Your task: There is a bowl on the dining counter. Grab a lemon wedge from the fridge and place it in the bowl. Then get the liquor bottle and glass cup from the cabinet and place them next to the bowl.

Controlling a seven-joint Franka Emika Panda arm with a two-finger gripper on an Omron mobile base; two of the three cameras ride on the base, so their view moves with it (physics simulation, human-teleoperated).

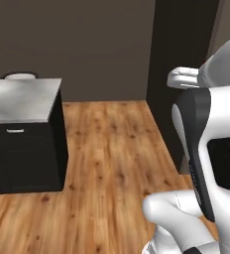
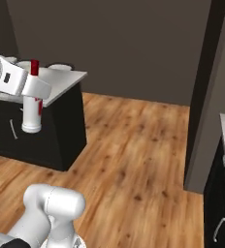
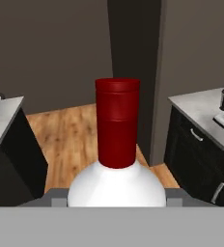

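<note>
In the right base view, the liquor bottle (image 2: 32, 104) hangs upright in my gripper (image 2: 35, 93), jaws closed on its white body below the red cap (image 2: 34, 67), clear of the wood floor (image 2: 134, 155) and in front of a black counter unit (image 2: 61, 121). In the hand view the cap (image 3: 117, 123) stands centred. I judge this a carry step: I keep the bottle vertical, drive smoothly, and avoid the dark pillar (image 2: 206, 92). The bowl's position I cannot tell.
</note>
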